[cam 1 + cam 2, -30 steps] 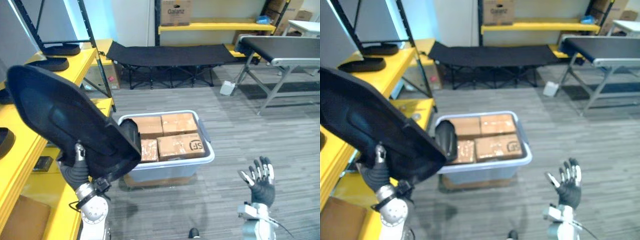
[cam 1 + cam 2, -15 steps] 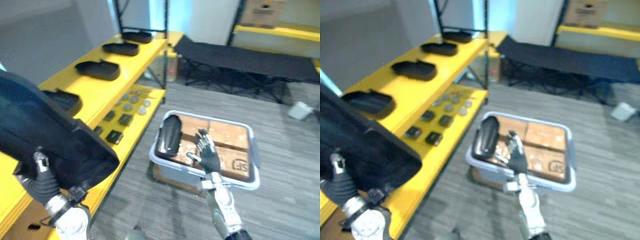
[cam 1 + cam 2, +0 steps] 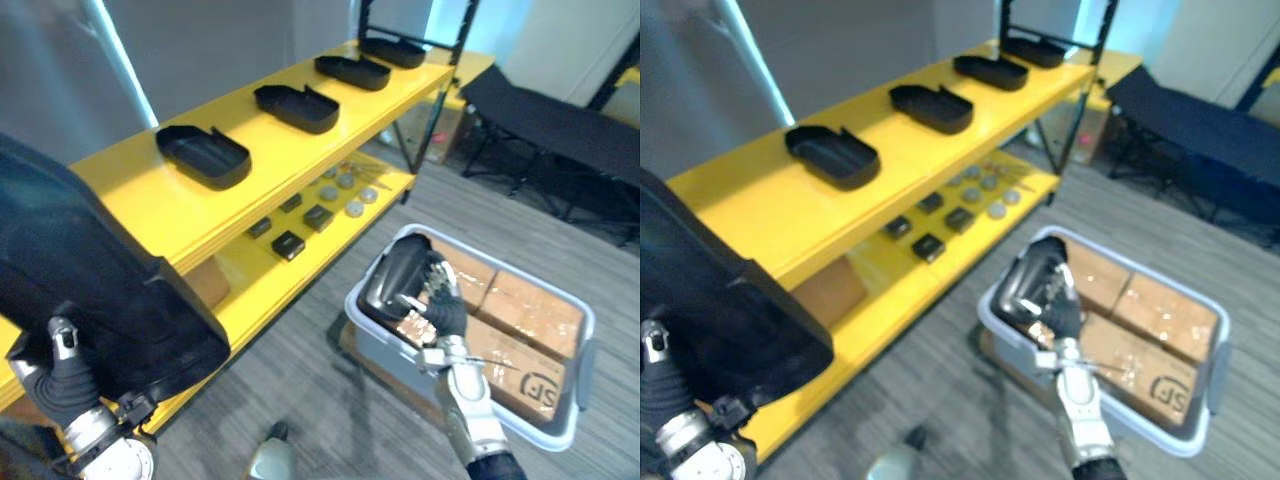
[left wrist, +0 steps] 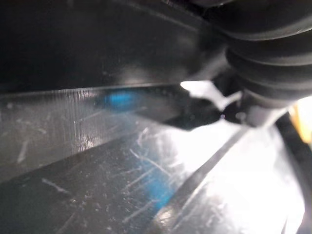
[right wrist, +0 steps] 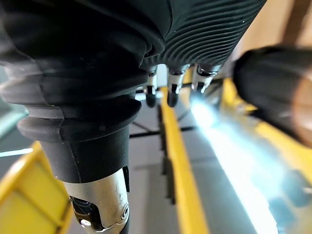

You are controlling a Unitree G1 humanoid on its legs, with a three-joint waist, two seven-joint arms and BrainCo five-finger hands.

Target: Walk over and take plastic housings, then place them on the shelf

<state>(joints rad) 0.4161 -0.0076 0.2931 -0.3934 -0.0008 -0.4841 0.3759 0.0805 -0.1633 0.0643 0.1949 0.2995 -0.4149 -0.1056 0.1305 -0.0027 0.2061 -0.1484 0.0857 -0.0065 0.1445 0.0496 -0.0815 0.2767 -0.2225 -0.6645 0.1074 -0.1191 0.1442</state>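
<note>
At lower left, beside a long yellow shelf (image 3: 150, 205), a large black plastic housing (image 3: 90, 290) stood raised in the left hand (image 3: 60, 380), thumb pressed on its near face, fingers hidden behind. To the right, a grey bin (image 3: 570, 420) held cardboard boxes (image 3: 525, 315) and a smaller housing (image 3: 390, 280). Four shelved housings (image 3: 203, 155) lay along the shelf top. The right hand (image 3: 443, 308) hovered at the smaller housing, fingers spread wide.

Right hand (image 3: 443, 305) now over bin (image 3: 380, 345), beside housing (image 3: 392, 278) — camera turned.

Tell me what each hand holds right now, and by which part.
The left hand grips the large black housing by its lower edge; the right hand, open, holds nothing.
</note>
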